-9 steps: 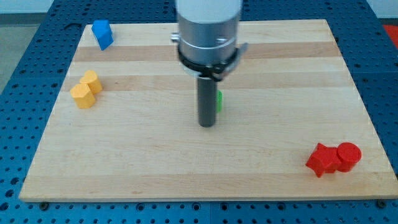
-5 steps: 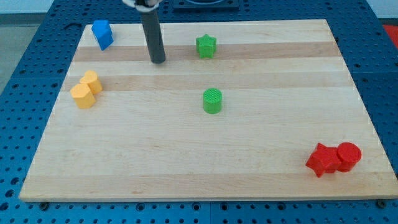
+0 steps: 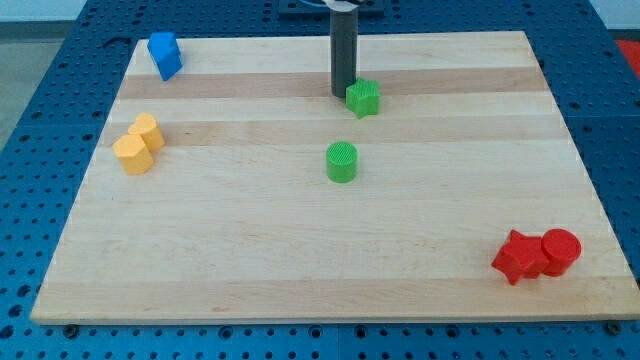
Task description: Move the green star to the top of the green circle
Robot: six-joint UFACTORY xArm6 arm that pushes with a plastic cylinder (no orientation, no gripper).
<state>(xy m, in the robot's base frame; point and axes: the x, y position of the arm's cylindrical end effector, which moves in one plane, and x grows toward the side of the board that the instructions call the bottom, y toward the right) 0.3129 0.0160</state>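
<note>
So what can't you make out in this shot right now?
- Camera view: whether my tip touches the green star block; no gap shows between them.
- The dark rod's upper part is cut off by the view's top edge.
- The blue block's exact shape is unclear, too small.

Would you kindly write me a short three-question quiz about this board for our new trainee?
1. True or false: my tip is at the view's left of the green star, right beside it.
2. Which lies nearer the view's top: the green star or the green circle?
3. Multiple choice: the blue block sits at the board's A) top left B) bottom right C) centre.

Key: 1 true; 2 the green star; 3 A.
</note>
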